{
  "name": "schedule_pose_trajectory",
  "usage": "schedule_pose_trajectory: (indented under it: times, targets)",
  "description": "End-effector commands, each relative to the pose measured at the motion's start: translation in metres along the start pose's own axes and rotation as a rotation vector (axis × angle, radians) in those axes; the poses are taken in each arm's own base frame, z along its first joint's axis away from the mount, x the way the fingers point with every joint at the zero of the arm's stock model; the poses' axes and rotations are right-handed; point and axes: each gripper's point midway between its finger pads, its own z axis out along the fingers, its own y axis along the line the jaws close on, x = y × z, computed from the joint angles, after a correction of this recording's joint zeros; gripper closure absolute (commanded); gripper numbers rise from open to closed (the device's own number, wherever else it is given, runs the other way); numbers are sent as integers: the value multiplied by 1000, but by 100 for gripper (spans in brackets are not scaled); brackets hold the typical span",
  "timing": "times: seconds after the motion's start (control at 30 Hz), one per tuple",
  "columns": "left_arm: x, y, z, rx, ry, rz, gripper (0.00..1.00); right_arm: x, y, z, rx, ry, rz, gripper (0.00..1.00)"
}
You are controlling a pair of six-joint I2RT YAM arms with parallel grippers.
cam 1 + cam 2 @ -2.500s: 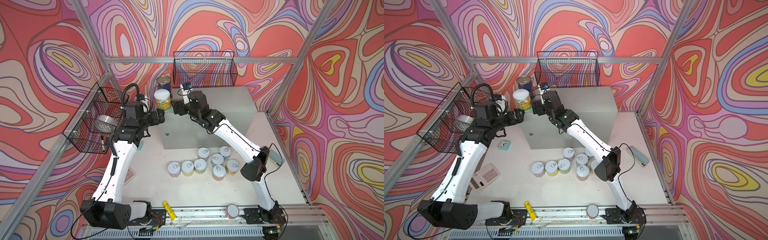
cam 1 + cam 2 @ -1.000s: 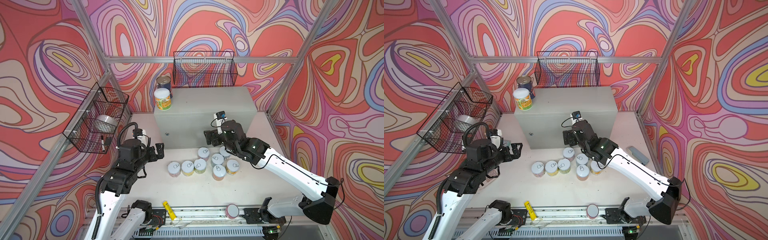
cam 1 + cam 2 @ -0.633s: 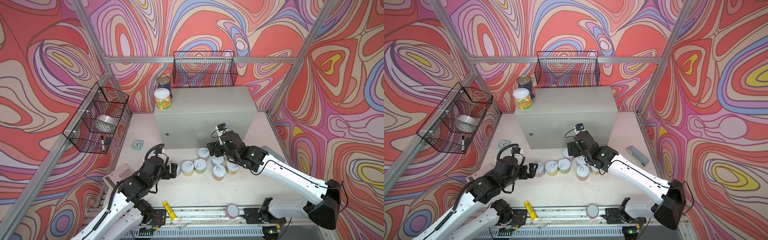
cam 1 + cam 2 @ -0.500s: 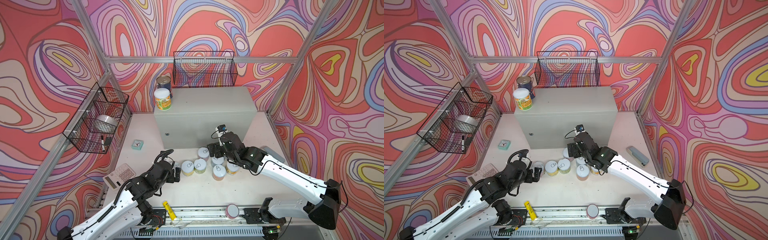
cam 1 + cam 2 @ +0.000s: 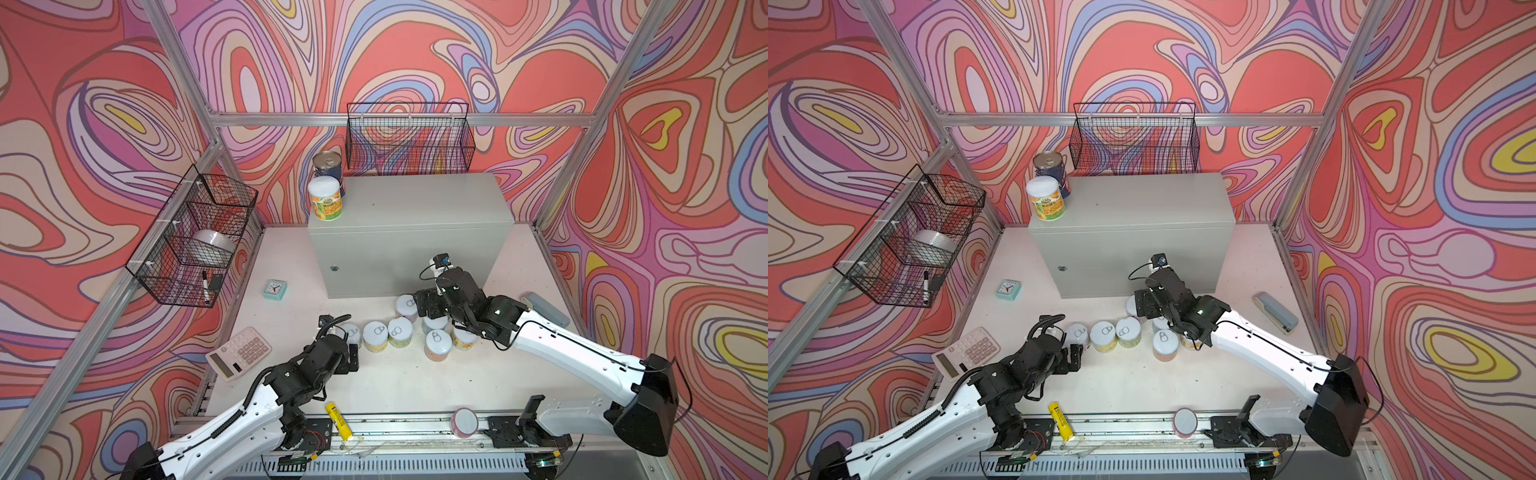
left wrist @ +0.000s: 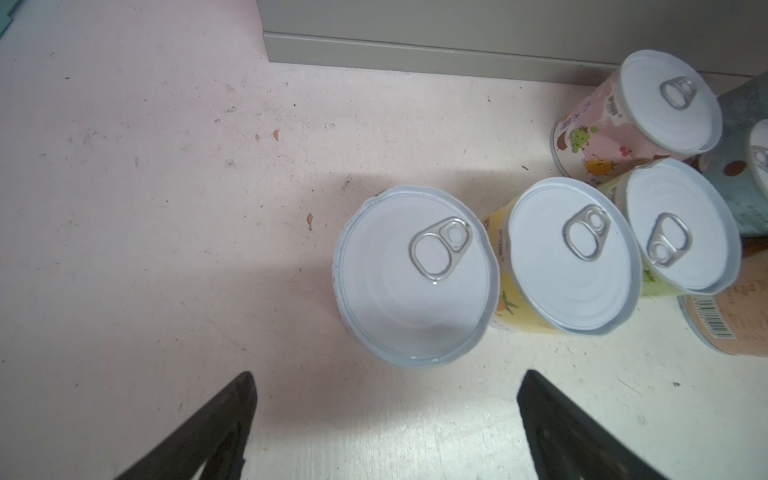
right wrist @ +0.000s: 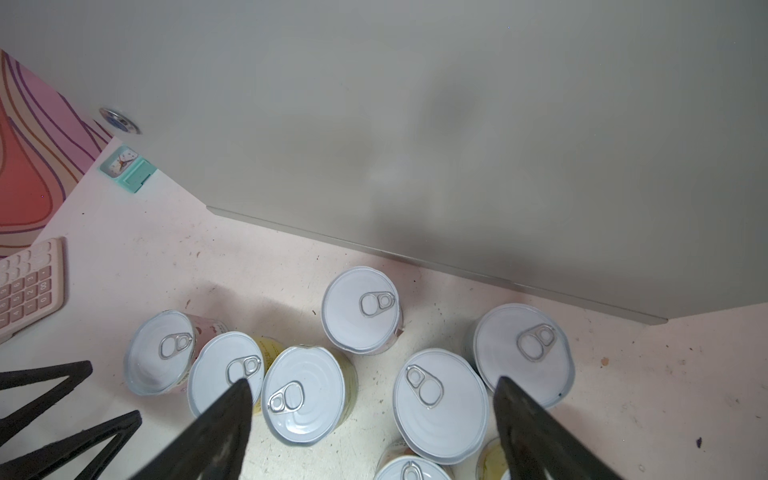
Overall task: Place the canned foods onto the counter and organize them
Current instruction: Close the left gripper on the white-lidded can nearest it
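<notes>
Two canned foods stand on the grey counter point(image 5: 411, 208) at its left end: an orange-labelled can point(image 5: 325, 198) and, behind it, a metal-topped blue can point(image 5: 328, 164). Several white-lidded cans cluster on the table before the counter. My left gripper point(image 6: 386, 380) is open, low on the table, with the leftmost can point(image 6: 415, 274) just ahead of its fingers; in a top view the left gripper point(image 5: 349, 353) sits beside that can point(image 5: 352, 333). My right gripper point(image 7: 372, 384) is open and hovers over the cluster, above a green-labelled can point(image 7: 305, 395) and a neighbouring can point(image 7: 440, 405).
A wire basket point(image 5: 409, 139) hangs behind the counter, and another wire basket point(image 5: 195, 241) hangs on the left wall. On the table lie a mint clock point(image 5: 275, 289), a calculator point(image 5: 240, 352) and a grey stapler point(image 5: 544, 307). A yellow tube point(image 5: 338, 419) and a pink cylinder point(image 5: 464, 422) rest at the front rail.
Both arms came down from the counter's front left corner to the cans on the table. The left gripper swept in low to the leftmost can. The right gripper settled over the cluster.
</notes>
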Motion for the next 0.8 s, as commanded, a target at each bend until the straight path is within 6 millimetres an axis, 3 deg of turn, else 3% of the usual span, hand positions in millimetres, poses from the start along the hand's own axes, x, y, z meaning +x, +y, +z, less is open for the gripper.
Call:
schedule_pose_trajectory:
  times: [0.0, 0.4, 0.77]
  targets:
    - [-8, -3, 4, 11, -57, -21, 0, 4, 5, 4, -15, 1, 14, 7]
    - [-8, -8, 22, 2, -75, -28, 2, -6, 5, -1, -22, -39, 14, 7]
    - [-4, -8, 40, -24, -77, -34, 3, -1, 7, 6, -30, -29, -2, 7]
